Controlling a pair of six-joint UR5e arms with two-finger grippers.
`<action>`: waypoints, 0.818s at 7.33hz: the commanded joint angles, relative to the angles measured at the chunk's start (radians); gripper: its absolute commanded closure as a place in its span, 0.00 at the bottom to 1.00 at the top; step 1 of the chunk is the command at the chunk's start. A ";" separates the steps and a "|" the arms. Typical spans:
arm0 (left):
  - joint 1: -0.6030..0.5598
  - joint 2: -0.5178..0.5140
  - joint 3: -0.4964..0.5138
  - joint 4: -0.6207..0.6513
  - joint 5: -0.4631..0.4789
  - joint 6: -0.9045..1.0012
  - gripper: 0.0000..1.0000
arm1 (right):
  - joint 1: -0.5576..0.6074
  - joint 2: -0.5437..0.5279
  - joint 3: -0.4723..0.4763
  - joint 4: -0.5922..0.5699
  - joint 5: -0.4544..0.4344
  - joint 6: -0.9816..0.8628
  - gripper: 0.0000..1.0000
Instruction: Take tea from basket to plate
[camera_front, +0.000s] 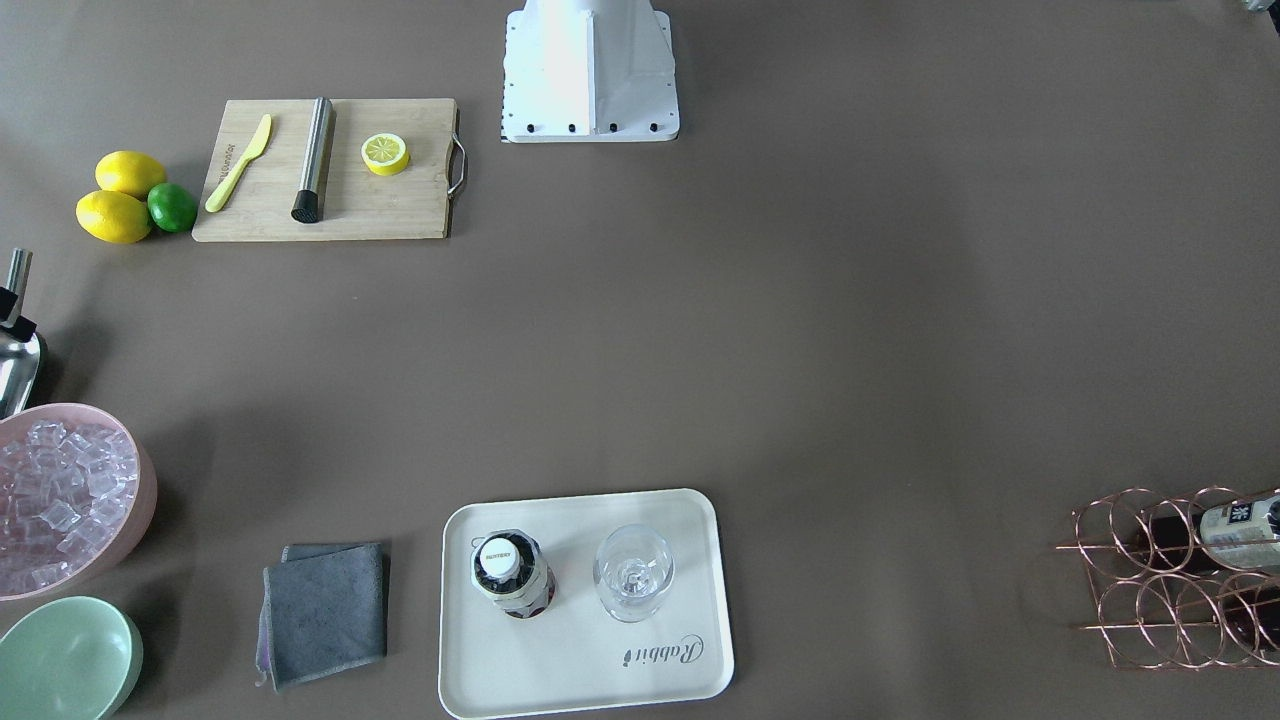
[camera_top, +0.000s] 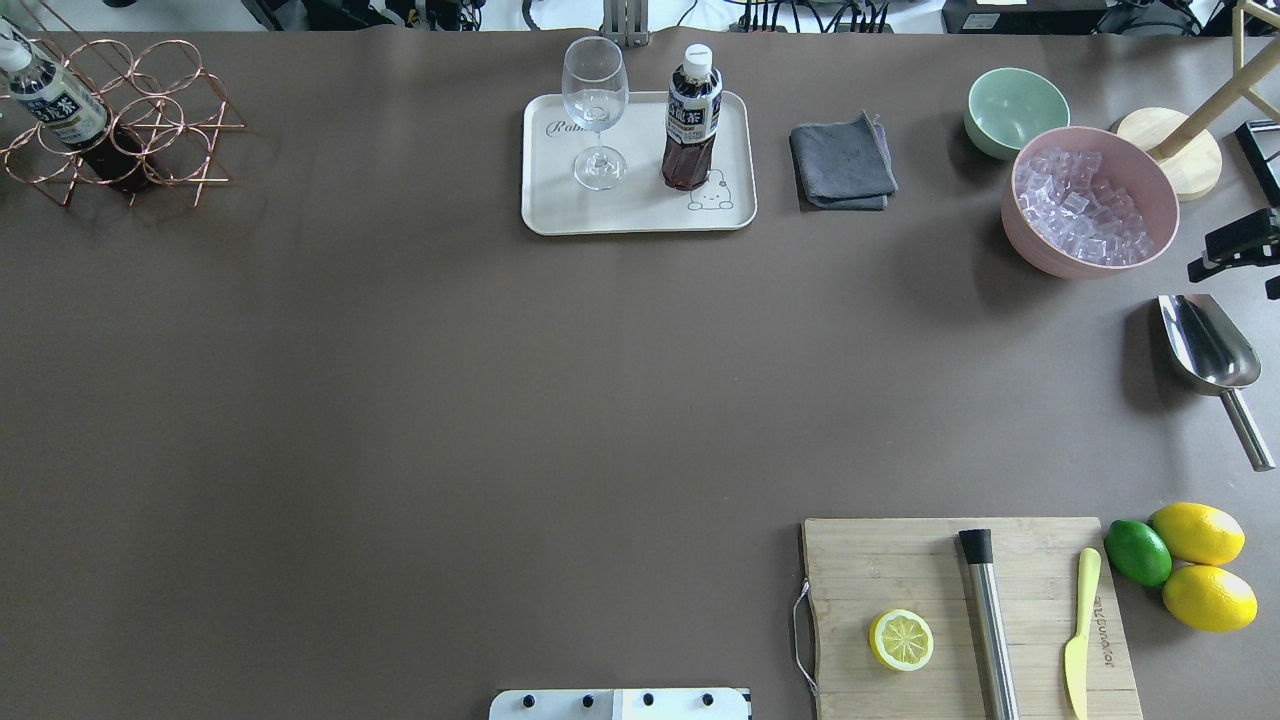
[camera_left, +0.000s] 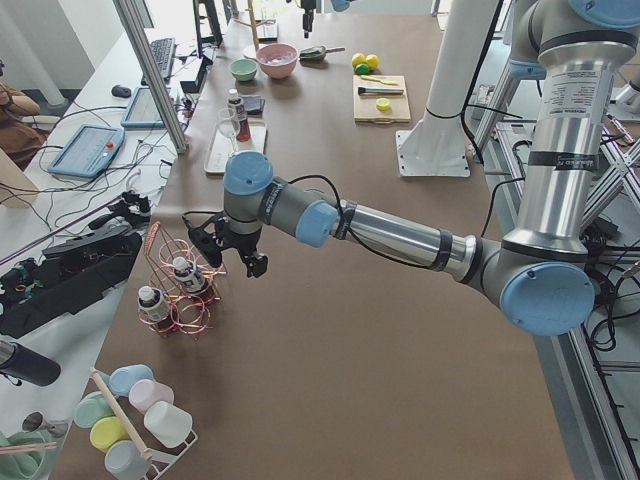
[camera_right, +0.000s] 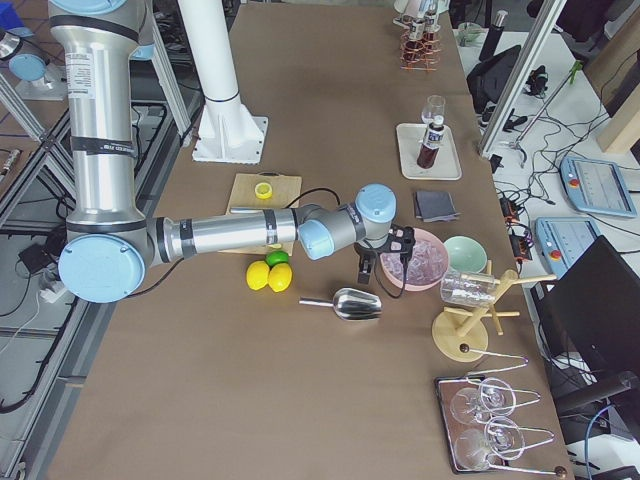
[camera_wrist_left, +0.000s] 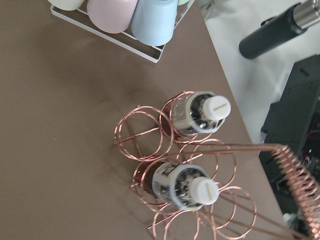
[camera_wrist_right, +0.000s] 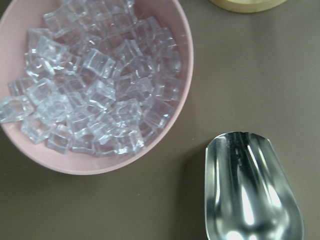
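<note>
One tea bottle (camera_top: 690, 130) stands upright on the cream plate (camera_top: 640, 215), next to a wine glass (camera_top: 596, 110). Two more tea bottles (camera_wrist_left: 197, 112) (camera_wrist_left: 182, 185) lie in cells of the copper wire basket (camera_wrist_left: 145, 135), which sits at the table's far left corner (camera_top: 150, 130). My left gripper (camera_left: 233, 260) hovers just above the basket; it shows only in the left side view, its fingers apart. My right gripper (camera_right: 383, 268) hangs empty between the pink ice bowl and the scoop, its fingers (camera_top: 1235, 243) apart.
A pink bowl of ice (camera_top: 1085, 200), a metal scoop (camera_top: 1205, 345), a mint-green bowl (camera_top: 1015, 105) and a grey cloth (camera_top: 842, 160) lie on the right. A cutting board (camera_top: 900, 570) holds a lemon half, a muddler and a knife. Lemons and a lime (camera_top: 1195, 560) sit beside it.
</note>
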 joint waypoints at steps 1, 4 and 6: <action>0.011 0.085 0.016 0.030 -0.010 0.381 0.06 | 0.068 -0.039 -0.084 -0.013 -0.056 -0.002 0.00; 0.016 0.116 0.033 0.104 -0.001 0.816 0.03 | 0.088 -0.122 -0.084 -0.050 -0.082 -0.004 0.00; 0.017 0.144 0.025 0.108 0.000 0.994 0.03 | 0.113 -0.105 -0.078 -0.190 -0.070 -0.082 0.00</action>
